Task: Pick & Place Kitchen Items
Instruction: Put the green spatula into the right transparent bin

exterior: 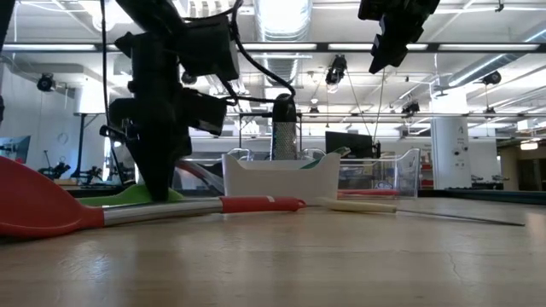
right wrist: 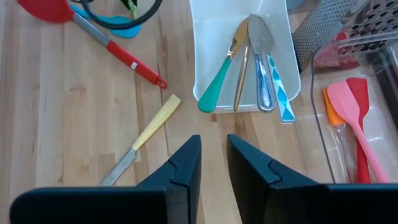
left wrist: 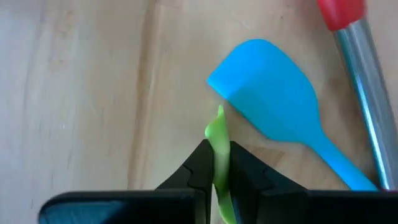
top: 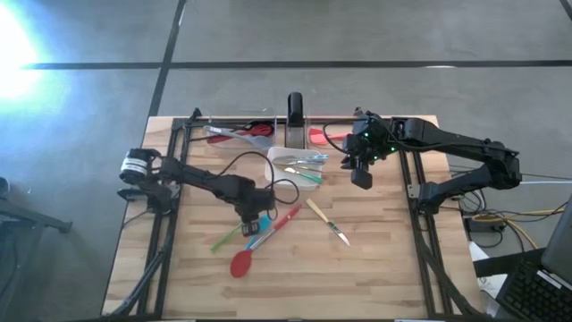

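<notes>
Left wrist view: left gripper point(left wrist: 216, 163) clamps the green spatula point(left wrist: 217, 146) edge-on, its handle running back between the fingers.

No readable text, label, brand, number or sign showing anywhere in these views.
</notes>
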